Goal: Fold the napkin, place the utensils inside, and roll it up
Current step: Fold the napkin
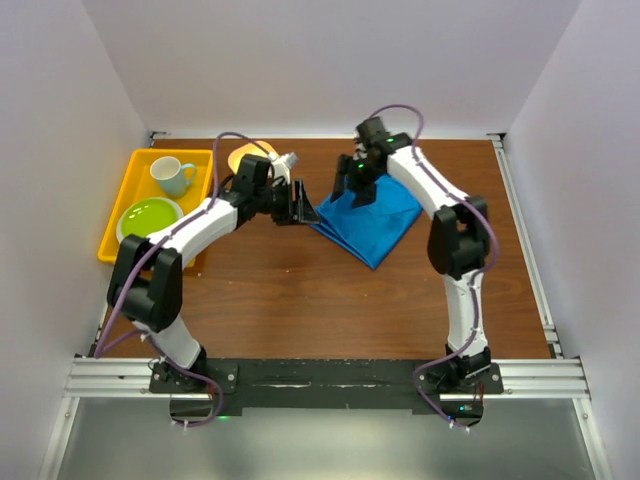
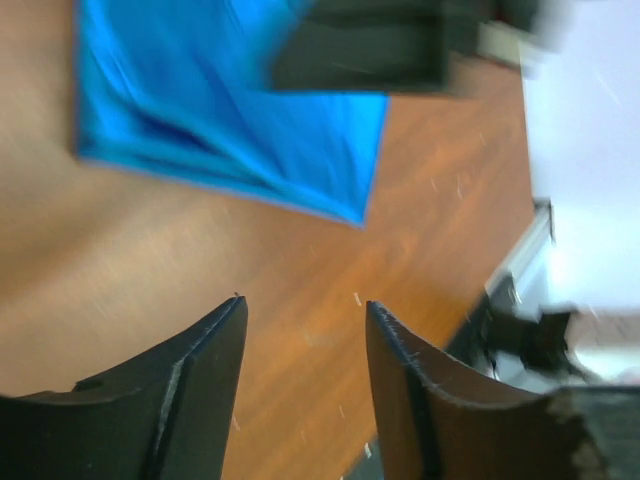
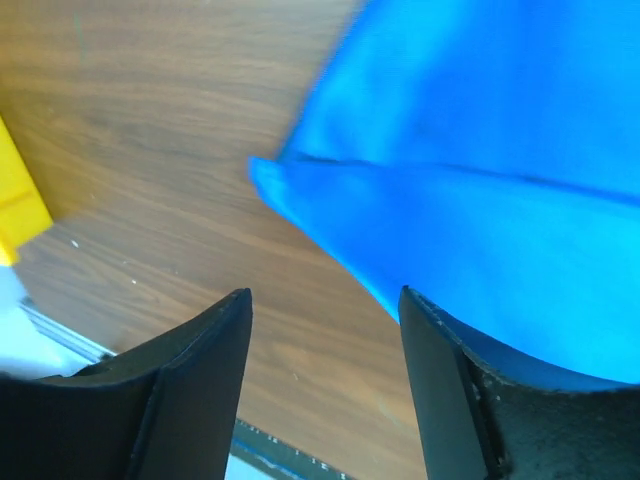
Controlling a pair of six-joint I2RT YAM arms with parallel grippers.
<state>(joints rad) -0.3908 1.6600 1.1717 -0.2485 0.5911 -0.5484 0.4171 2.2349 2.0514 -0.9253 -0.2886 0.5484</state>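
Napkin (image 1: 375, 222): blue, folded, flat on the worktop (image 1: 300, 300) | Left hand (image 2: 300, 305): fingers apart, empty, just beside the cloth's left corner | Right hand (image 3: 325, 295): fingers apart, empty, above its edge | Advice: lift both hands straight up, without snagging the fold.

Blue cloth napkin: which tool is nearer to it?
Right. Right tool hangs over an edge of the blue cloth napkin; left tool is beside it, over the wooden table.
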